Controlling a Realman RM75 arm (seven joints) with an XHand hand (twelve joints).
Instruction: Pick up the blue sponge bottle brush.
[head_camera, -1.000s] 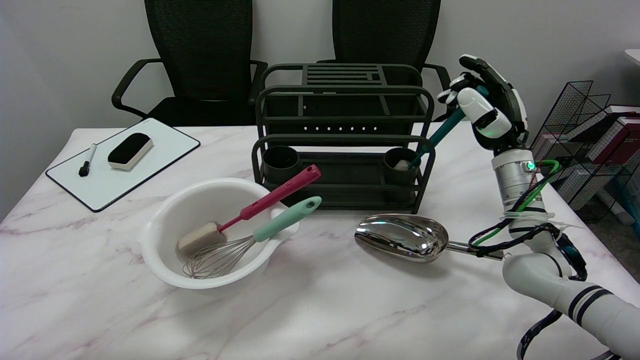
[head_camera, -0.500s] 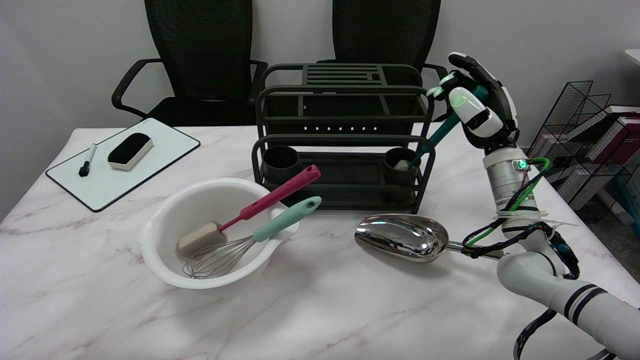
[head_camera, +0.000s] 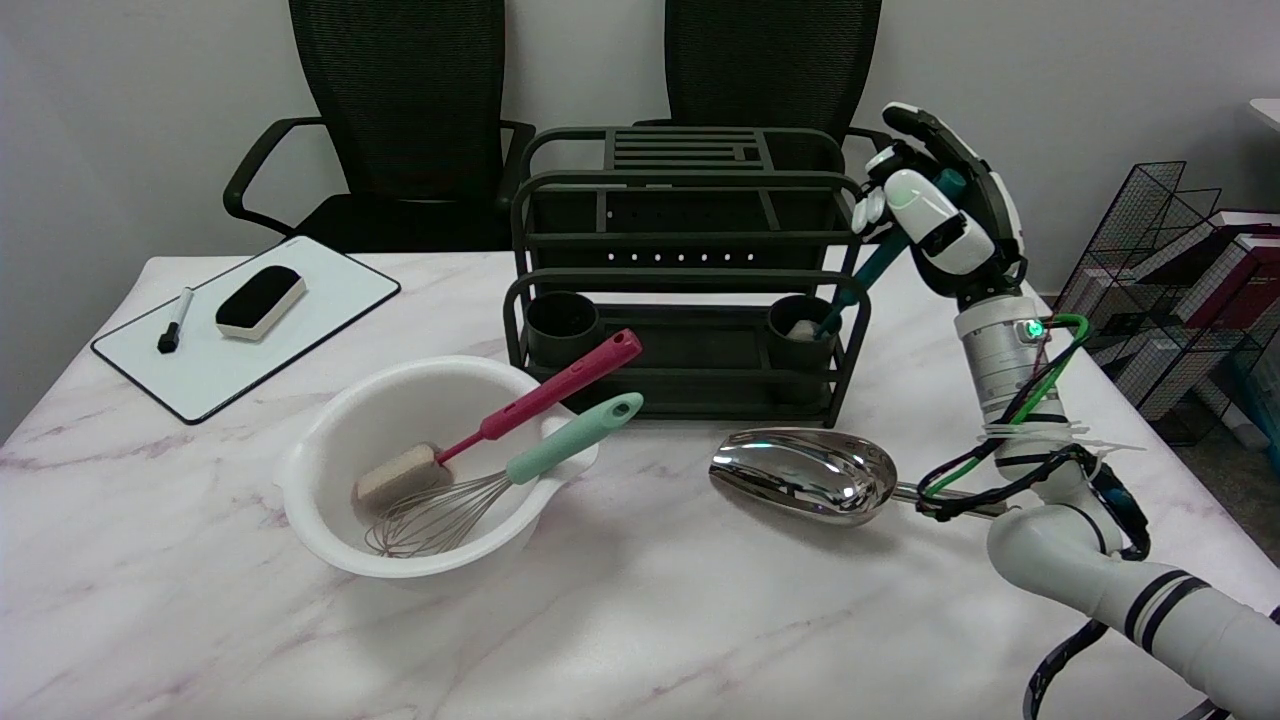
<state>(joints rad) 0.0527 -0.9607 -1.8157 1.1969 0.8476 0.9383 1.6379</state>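
While it's all pretty calm on the table (head_camera: 640, 620), the risky bit is up at the right. Biggest thing there is the dark rack (head_camera: 685, 270) at the back, with a round cup (head_camera: 800, 335) at its front right corner. Front left sits a white bowl (head_camera: 420, 465) with a red brush (head_camera: 500, 420) and a whisk (head_camera: 480, 490) leaning in it, and a shiny scoop (head_camera: 805, 475) lies just right of centre. A whiteboard (head_camera: 250, 335) with an eraser (head_camera: 260, 300) and a marker (head_camera: 175, 320) is off at the far left.

The blue brush (head_camera: 860, 280) has its sponge end down in the cup and its handle slants up and to the right, over the rack's rail. The right hand (head_camera: 935, 215) is wrapped around the top of that handle, thumb in front and fingers behind, so it looks like it's gripping it, though the contact itself is partly hidden.

What could go wrong, as a guess: the sponge is not yet out of the cup, and the handle passes right by the rail. Pulling sideways instead of along the handle could snag the sponge on the cup's rim or lever the handle against the rail, which might drag the rack or twist the brush out of the fingers. A hold that high up also gives the sponge end room to swing once free, and if it slips it likely drops toward the scoop.
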